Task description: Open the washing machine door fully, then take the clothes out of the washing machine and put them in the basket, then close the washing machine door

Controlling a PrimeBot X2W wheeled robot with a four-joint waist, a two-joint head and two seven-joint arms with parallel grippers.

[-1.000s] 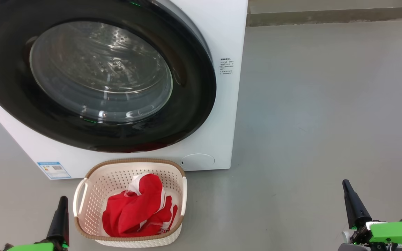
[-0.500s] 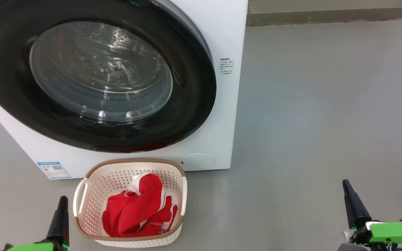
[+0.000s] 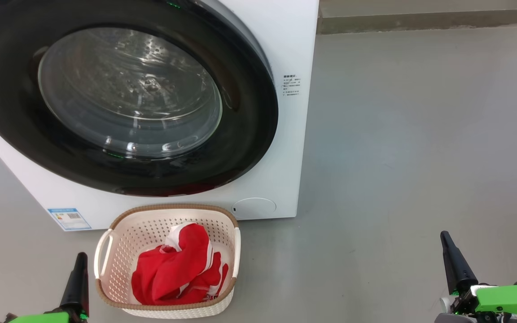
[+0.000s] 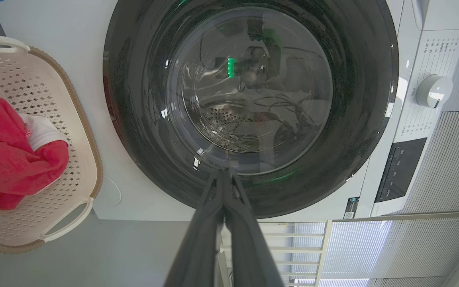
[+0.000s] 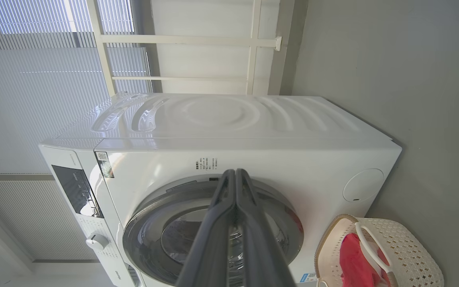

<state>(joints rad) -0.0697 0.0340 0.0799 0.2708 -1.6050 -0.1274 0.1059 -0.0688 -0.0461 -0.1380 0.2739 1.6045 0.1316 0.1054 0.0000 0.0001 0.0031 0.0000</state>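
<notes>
The washing machine (image 3: 281, 148) fills the upper left of the head view, its door (image 3: 119, 96) lying flat against the white front. Red clothes (image 3: 177, 269) lie heaped in the cream basket (image 3: 168, 215) on the floor just before the machine. My left gripper (image 3: 79, 264) is shut, low at the basket's left, holding nothing. My right gripper (image 3: 449, 246) is shut and stands far to the right over bare floor. In the left wrist view the shut fingers (image 4: 223, 179) point at the door (image 4: 249, 99). In the right wrist view the shut fingers (image 5: 235, 179) point at the machine (image 5: 253, 131).
Grey floor (image 3: 420, 134) stretches to the right of the machine up to a wall base (image 3: 420, 20). A round service flap (image 3: 254, 207) and a blue label (image 3: 69, 218) sit on the machine's lower front. Window blinds (image 5: 34, 79) stand behind the machine.
</notes>
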